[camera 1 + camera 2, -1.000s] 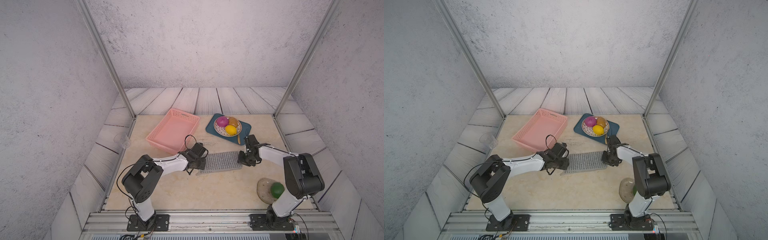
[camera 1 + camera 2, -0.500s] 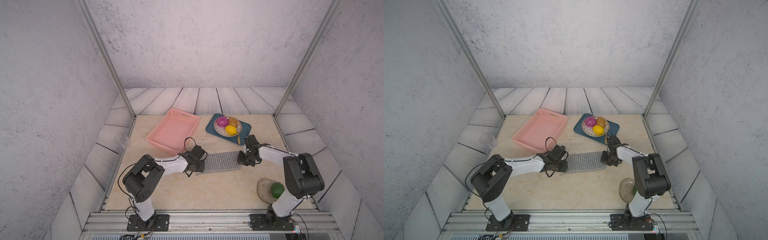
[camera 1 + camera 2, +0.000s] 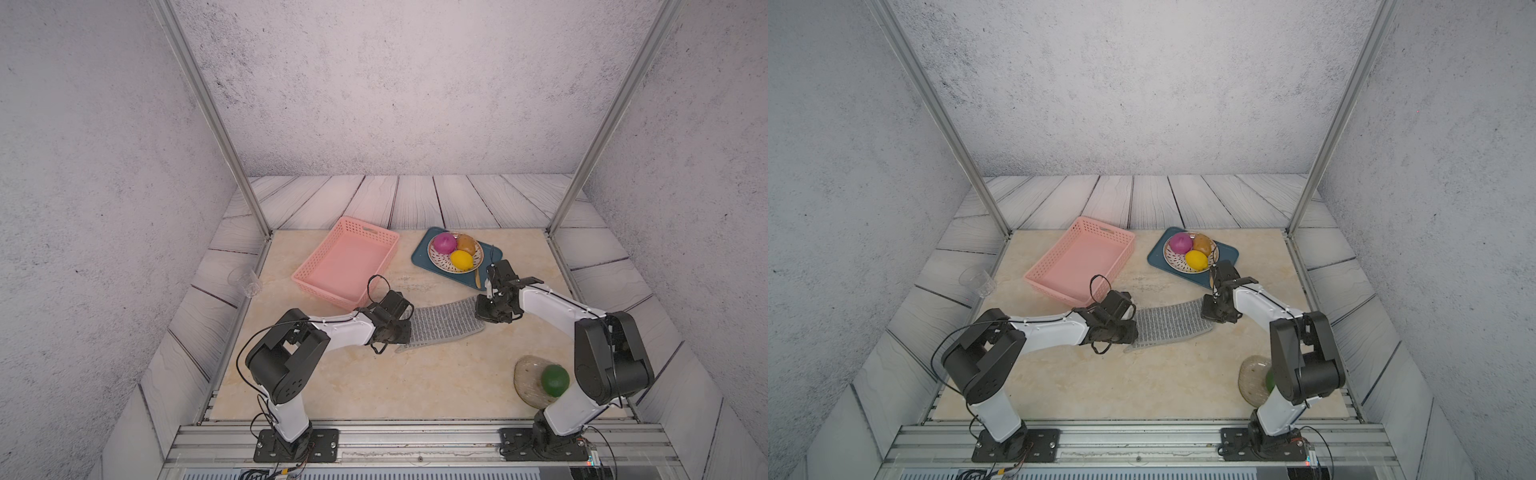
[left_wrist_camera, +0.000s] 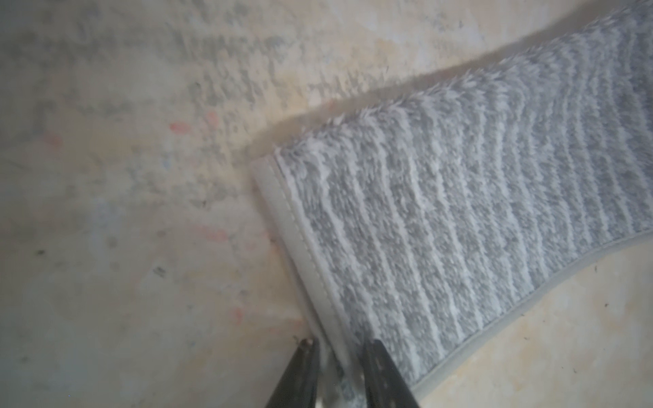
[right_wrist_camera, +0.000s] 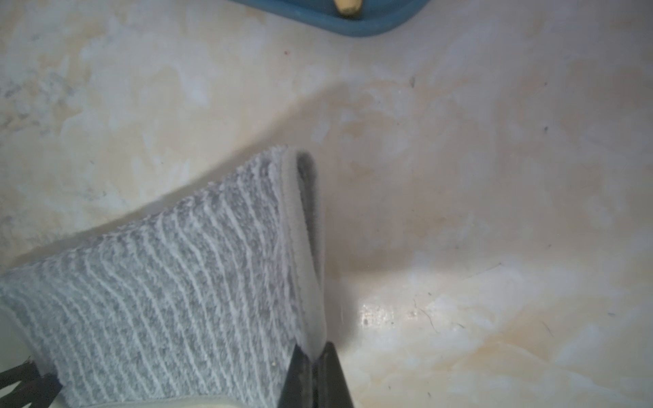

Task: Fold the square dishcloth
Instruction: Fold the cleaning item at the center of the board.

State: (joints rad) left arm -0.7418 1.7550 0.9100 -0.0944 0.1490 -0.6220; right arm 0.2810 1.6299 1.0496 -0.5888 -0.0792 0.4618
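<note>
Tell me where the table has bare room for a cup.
Widest bare patch: between the dishcloth and the front rail, from the left arm's base to the speckled mat. Crowded: the back, with pink basket and blue tray.

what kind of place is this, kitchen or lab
Likely a lab robot cell dressed as a kitchen: left arm and right arm bolted to a metal rail, aluminium frame posts, a pink basket and fruit plate.

Grey, white-striped square dishcloth (image 3: 440,326), doubled into a strip on the beige tabletop (image 3: 374,382), right end raised.
</note>
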